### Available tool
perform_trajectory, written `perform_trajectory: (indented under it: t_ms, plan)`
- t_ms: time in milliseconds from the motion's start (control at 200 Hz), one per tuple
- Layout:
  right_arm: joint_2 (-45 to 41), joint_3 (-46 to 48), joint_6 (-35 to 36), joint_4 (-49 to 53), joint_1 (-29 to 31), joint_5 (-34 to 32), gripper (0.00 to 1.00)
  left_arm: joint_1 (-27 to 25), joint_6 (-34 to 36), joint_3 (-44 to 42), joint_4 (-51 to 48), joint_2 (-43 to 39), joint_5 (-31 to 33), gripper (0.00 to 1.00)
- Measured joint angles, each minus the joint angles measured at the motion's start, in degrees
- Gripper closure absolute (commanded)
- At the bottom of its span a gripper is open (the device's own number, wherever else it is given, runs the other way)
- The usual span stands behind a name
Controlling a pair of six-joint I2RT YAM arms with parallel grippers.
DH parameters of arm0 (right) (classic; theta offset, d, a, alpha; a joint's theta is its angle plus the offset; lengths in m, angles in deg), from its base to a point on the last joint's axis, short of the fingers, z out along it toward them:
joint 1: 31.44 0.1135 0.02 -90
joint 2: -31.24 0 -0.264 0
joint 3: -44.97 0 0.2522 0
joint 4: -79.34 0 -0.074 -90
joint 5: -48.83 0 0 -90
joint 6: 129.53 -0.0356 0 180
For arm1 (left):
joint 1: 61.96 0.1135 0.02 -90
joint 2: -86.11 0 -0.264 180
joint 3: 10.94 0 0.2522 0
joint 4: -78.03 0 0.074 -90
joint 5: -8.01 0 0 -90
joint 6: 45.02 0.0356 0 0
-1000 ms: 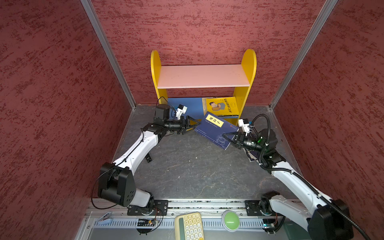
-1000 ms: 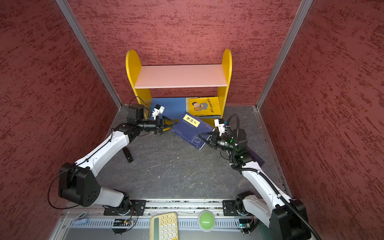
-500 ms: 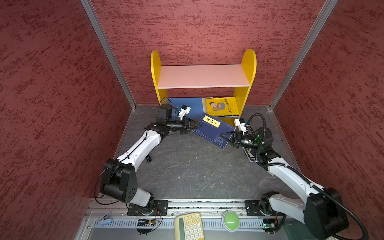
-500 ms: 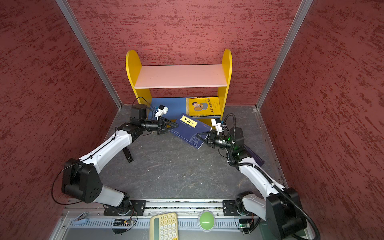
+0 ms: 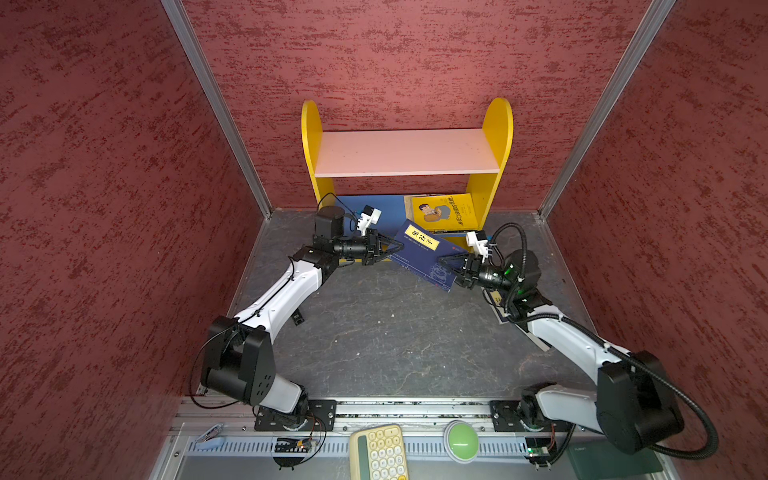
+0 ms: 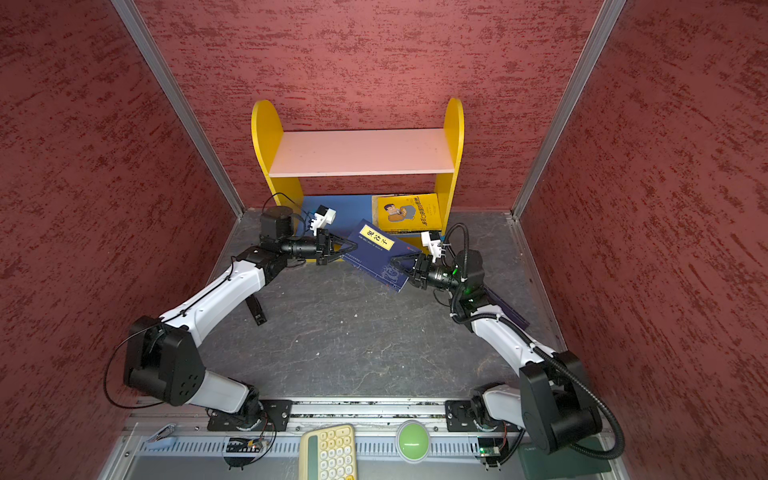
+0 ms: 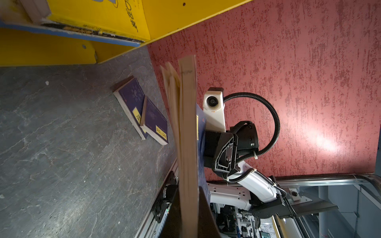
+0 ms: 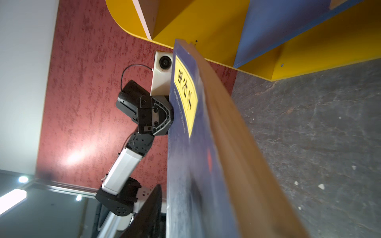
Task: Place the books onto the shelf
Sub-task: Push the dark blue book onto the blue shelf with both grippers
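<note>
Shelf (image 5: 405, 151) at back wall: top board bare; yellow bk (image 5: 442, 212) lies on lower board, R end. Navy bk (image 5: 419, 249) hangs tilted just in front of lower tier, betw. both arms. Two spare bks (image 7: 132, 103) flat on floor (image 7: 61, 144) nr R arm. L gripper (image 5: 395, 248) clamped tight on navy bk's edge. R gripper (image 5: 444, 262) has jaws parted round opposite corner. Est. one shelved, most left.

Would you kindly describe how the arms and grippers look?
The left arm and right arm have white shells and black joints. The left gripper and right gripper are black, each topped by a white camera housing. A black corrugated hose runs along the right arm.
</note>
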Motion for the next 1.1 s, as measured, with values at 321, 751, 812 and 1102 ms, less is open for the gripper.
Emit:
perform_trajectory:
  t_ms: [321,751,812,1102]
  plan:
    - [5.03,0.79,-8.85,-11.69,-0.02,-0.66,0.53,-0.7,-6.36,-3.63,14.1,0.35,11.47,1.0]
    - [9.27,0.79,-14.05,-19.02,-0.02,-3.54,0.61,-2.6,-8.22,-4.94,23.08,0.68,14.49,1.0]
    - [10.43,0.79,-15.08,-21.29,-0.02,-4.26,0.6,-2.64,-8.22,-5.09,23.5,0.68,14.49,1.0]
    - [12.85,0.79,-18.49,-28.26,-0.02,-6.03,0.85,-2.64,-8.2,-5.11,23.96,0.68,14.56,1.0]
